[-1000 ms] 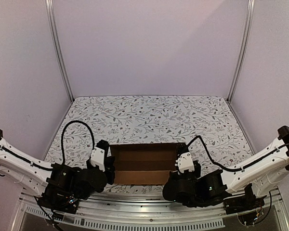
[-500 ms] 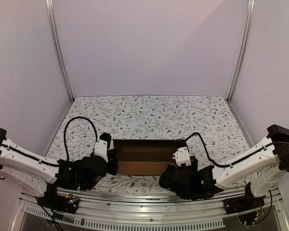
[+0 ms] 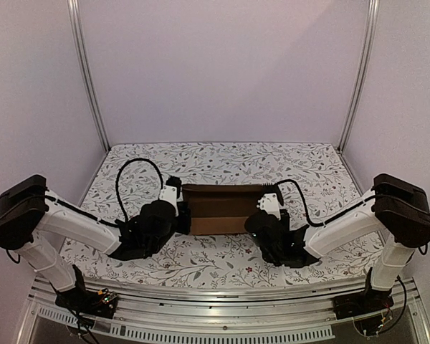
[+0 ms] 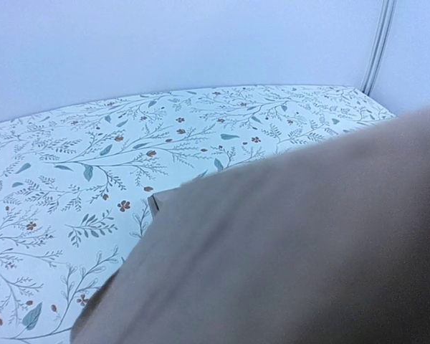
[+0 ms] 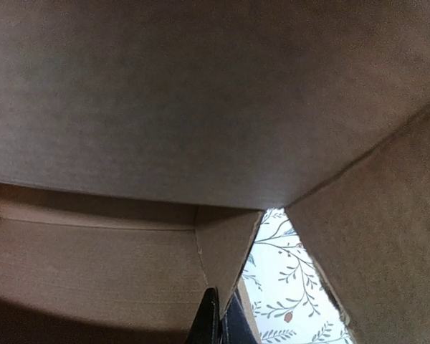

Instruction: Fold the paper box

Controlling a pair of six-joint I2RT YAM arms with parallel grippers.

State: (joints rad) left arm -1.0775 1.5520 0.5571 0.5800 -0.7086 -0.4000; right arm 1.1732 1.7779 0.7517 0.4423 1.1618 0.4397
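Observation:
The paper box (image 3: 222, 208), plain brown cardboard, sits in the middle of the patterned table with its near panel raised toward the camera. My left gripper (image 3: 185, 213) is at the box's left end. In the left wrist view cardboard (image 4: 294, 251) fills the lower right and hides the fingers. My right gripper (image 3: 256, 213) is at the box's right end. The right wrist view looks into the box (image 5: 201, 107) under a raised panel, and there my right gripper (image 5: 221, 324) is shut on the edge of a side flap (image 5: 226, 247).
The floral table cover (image 3: 222, 165) spreads beyond and beside the box. Pale walls and two metal posts (image 3: 89, 79) close in the back and sides. A black cable (image 3: 132, 172) loops above the left arm, and a metal rail (image 3: 215, 315) runs along the near edge.
Both arms have stretched away from the near edge, taking the box farther onto the table. Its near panel stands as before, but the box looks shorter from above.

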